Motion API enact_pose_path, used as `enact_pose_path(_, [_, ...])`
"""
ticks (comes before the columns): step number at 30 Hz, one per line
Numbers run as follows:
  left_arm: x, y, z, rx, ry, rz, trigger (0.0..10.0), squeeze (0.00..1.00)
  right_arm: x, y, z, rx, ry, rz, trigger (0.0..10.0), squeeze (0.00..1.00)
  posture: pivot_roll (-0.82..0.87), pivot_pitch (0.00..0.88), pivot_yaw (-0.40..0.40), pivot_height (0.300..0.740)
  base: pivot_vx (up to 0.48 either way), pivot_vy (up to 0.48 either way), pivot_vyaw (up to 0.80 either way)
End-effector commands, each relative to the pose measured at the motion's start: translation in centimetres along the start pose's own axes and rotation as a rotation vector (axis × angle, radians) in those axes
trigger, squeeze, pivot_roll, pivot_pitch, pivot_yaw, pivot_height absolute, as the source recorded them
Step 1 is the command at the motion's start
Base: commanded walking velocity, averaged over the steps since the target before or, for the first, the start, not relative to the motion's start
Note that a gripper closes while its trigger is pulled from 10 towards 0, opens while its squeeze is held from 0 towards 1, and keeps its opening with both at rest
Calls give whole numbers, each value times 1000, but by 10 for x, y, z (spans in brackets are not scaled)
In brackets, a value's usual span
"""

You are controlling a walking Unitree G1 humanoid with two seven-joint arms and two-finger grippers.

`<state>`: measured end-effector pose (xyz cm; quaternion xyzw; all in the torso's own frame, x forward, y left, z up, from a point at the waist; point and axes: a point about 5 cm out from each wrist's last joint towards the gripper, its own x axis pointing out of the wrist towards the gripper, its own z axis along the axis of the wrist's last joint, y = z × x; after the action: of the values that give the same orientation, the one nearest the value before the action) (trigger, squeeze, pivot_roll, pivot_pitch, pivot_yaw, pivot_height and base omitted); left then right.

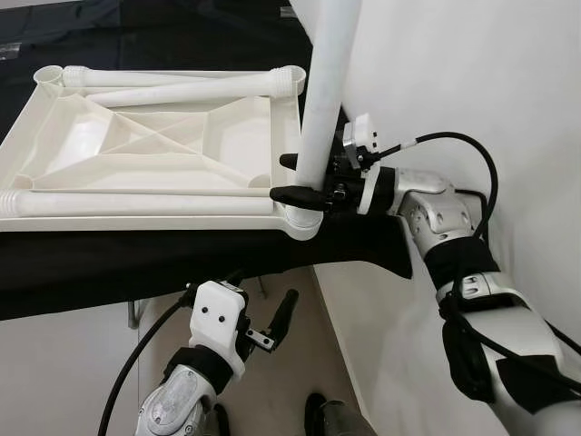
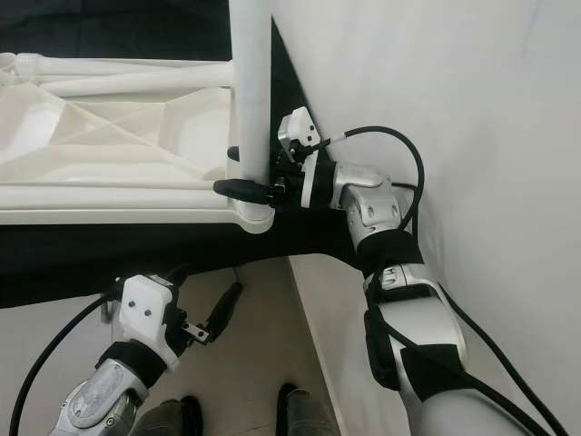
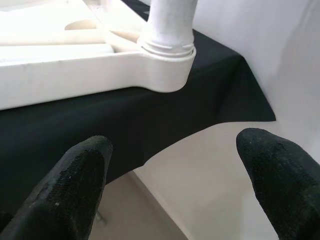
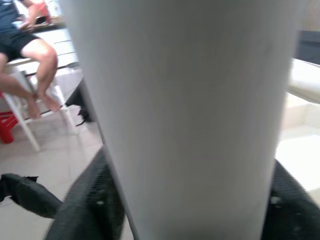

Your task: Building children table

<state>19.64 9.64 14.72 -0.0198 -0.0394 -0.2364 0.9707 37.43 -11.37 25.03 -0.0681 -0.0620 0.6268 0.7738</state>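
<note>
- The right gripper (image 1: 302, 178) is clenched around the white table leg (image 1: 325, 100), one black finger on each side of it, low on the leg just above the socket.
- The leg stands upright in the near right corner socket (image 1: 304, 221) of the upturned white tabletop (image 1: 154, 145), which lies underside up on the bench (image 1: 182, 259) with its ribs showing.
- In the right wrist view the leg (image 4: 190, 115) sits very close, with a dark fingertip (image 4: 95, 205) on either side of it.
- The left gripper (image 1: 263, 322) hangs below the bench edge, spread wide and grasping nothing; in its wrist view the two fingertips (image 3: 70, 190) stand well apart and point up at the corner socket (image 3: 165, 70).
- Other loose white legs (image 1: 191, 89) lie flat on the tabletop, along its far side, and another (image 1: 136, 203) lies along its near side.
- A black cloth (image 1: 109, 263) covers the bench and hangs over its front edge.
- A white wall (image 1: 454, 82) stands close on the right, just beside the right arm.
- In the right wrist view a person (image 4: 25, 45) sits on a white chair in the background, well apart from the bench.
</note>
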Motion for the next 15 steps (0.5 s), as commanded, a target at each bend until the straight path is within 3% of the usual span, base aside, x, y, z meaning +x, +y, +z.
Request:
enact_pose_path(1, [-4,-1,-4,1,26,-3,10000,0,0,2,-1,-22,27,51,0,0,110,247,-46,740,0,0,0])
enact_pose_path(10, [-5,-1,-4,-2,29,-4,10000,0,-2,-1,-1,-30,28,59,0,0,99,249,-44,740,0,0,0])
enact_pose_path(14, [-4,-3,-4,-8,26,-7,10000,0,-7,3,-25,-79,112,-54,0,0,90,251,-57,740,0,0,0])
enact_pose_path(15, [-4,-2,-4,-11,25,-5,10000,0,-7,5,-38,-68,137,-156,0,0,80,253,-56,740,0,0,0])
